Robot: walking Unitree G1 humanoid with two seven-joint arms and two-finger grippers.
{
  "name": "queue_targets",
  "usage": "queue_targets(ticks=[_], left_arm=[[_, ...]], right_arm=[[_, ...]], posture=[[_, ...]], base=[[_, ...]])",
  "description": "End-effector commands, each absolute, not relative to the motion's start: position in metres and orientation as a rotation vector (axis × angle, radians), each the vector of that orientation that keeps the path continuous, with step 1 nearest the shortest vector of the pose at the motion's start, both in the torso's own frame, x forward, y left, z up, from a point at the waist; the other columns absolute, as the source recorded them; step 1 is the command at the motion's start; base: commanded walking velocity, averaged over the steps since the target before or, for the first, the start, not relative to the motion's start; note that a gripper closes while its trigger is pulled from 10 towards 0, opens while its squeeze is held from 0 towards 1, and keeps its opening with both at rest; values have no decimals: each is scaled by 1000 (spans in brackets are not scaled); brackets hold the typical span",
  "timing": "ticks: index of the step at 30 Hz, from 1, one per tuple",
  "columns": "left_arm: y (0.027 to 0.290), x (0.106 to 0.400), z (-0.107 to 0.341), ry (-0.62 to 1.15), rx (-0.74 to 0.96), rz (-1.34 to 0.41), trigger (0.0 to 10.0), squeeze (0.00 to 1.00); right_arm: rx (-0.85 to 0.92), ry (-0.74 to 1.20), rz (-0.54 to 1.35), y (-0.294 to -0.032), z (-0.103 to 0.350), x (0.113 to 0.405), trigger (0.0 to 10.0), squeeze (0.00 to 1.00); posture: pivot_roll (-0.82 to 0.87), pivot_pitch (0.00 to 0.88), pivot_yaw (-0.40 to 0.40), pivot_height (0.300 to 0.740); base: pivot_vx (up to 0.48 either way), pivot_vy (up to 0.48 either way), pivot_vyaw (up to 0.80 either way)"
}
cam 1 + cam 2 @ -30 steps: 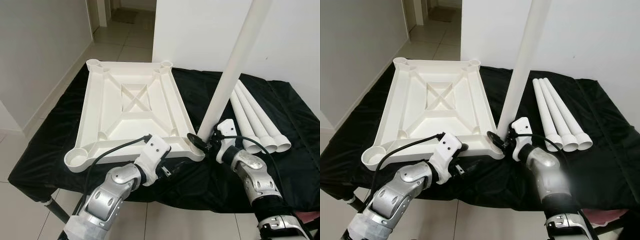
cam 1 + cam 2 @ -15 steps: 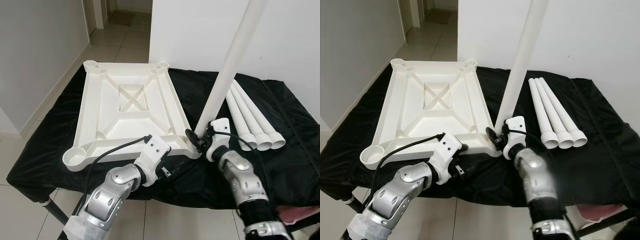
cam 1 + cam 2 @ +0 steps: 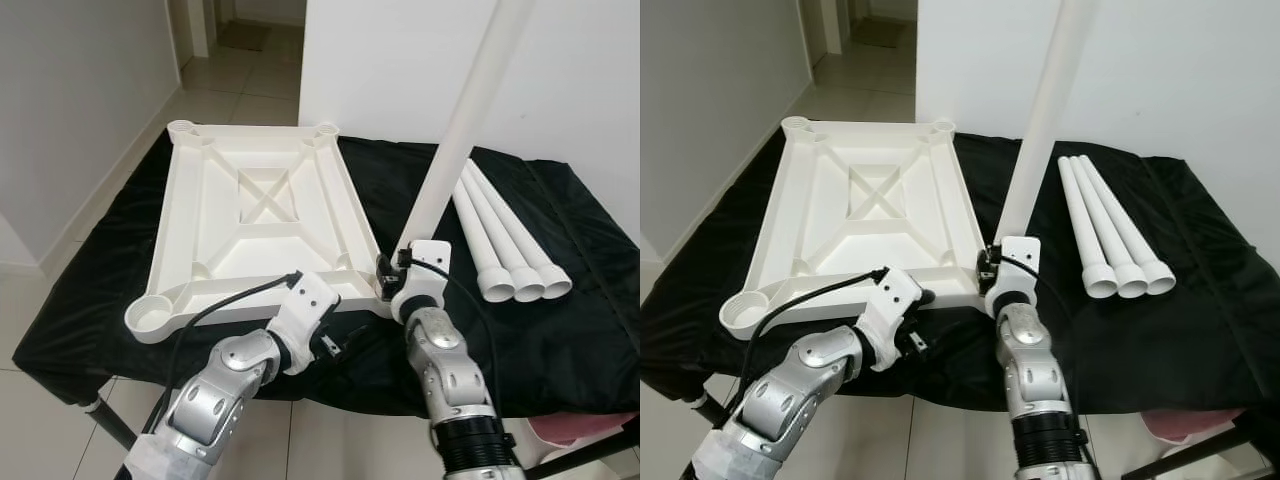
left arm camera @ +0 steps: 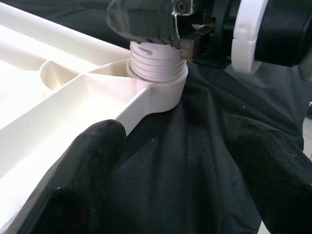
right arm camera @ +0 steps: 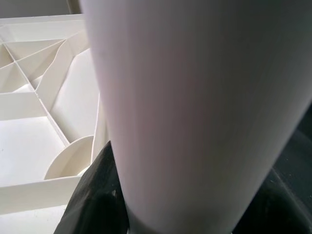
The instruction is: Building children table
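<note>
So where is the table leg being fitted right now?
The table leg stands nearly upright on the near right corner socket of the upturned tabletop, held low down by the right hand; three spare legs lie on the black cloth to its right.

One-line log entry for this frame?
stage: screwing first leg | right claw: shut on leg, upright in tabletop near corner socket, threads showing | left claw: open, at tabletop edge | spare legs: on cloth

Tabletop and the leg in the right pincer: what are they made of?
Both look like moulded white plastic. The tabletop lies underside up, showing moulded ribs with a dull sheen. The leg is smooth and slightly glossy, with moulded threads at its base.
</note>
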State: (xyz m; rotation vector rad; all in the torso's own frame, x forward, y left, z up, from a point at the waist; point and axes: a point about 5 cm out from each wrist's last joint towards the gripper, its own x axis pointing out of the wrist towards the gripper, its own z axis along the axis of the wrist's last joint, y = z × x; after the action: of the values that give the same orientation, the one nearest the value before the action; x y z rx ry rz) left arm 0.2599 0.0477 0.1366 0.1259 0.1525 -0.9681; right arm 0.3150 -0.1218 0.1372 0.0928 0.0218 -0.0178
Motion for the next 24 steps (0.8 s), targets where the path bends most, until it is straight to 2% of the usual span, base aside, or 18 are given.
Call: queue_targets(ticks=[1,6,7,17,18,24], left_arm=[[47,257,137,154,126,-984,10000,0],[46,257,136,157,128,-988,10000,0],[45,257,137,156,129,-992,10000,0],[44,257,137,154,133,-1000,10000,0],[43,257,137,154,133,-1002,10000,0],[42,258,137,151,134,-1003,10000,0]], right_arm=[[128,71,-54,-127,129,314,10000,0],[113,45,-51,-128,136,314,10000,0],[119,38,-43,-128,137,313,10000,1000],[157,10,49,-134,142,310,10000,976],[158,7,82,-135,143,309,10000,0],[129,-5,199,-140,146,309,10000,0]], posture=[[20,49,-61,740],[13,44,-58,740],[11,43,-59,740],[8,38,-58,740],[3,29,-60,740],[-2,21,-61,740]], base=[[0,0,0],[0,0,0],[0,0,0],[0,0,0],[0,0,0],[0,0,0]])
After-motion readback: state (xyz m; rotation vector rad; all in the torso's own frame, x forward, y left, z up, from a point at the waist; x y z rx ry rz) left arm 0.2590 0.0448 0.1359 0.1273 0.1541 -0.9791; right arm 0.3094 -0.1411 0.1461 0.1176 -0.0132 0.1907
